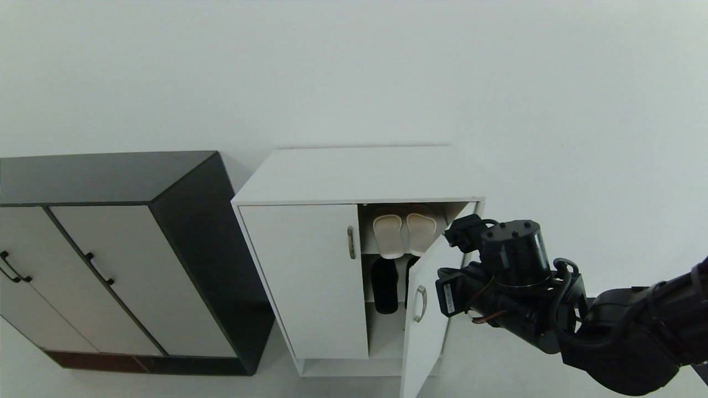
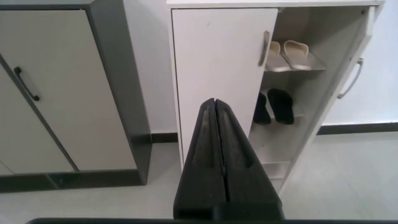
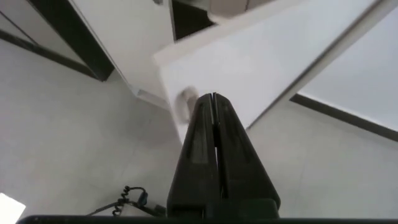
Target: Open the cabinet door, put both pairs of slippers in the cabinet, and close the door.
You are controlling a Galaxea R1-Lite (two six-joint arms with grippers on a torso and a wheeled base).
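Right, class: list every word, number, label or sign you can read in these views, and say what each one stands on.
No text here can be read.
White sticker on the right arm, near its wrist: the print is too small to read.
White cabinet, open door, beige slippers, black slippers, dark cabinet: no lettering seen on any of them.

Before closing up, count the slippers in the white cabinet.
4. Two beige slippers side by side on the upper shelf, two black slippers just beneath; others may be hidden.
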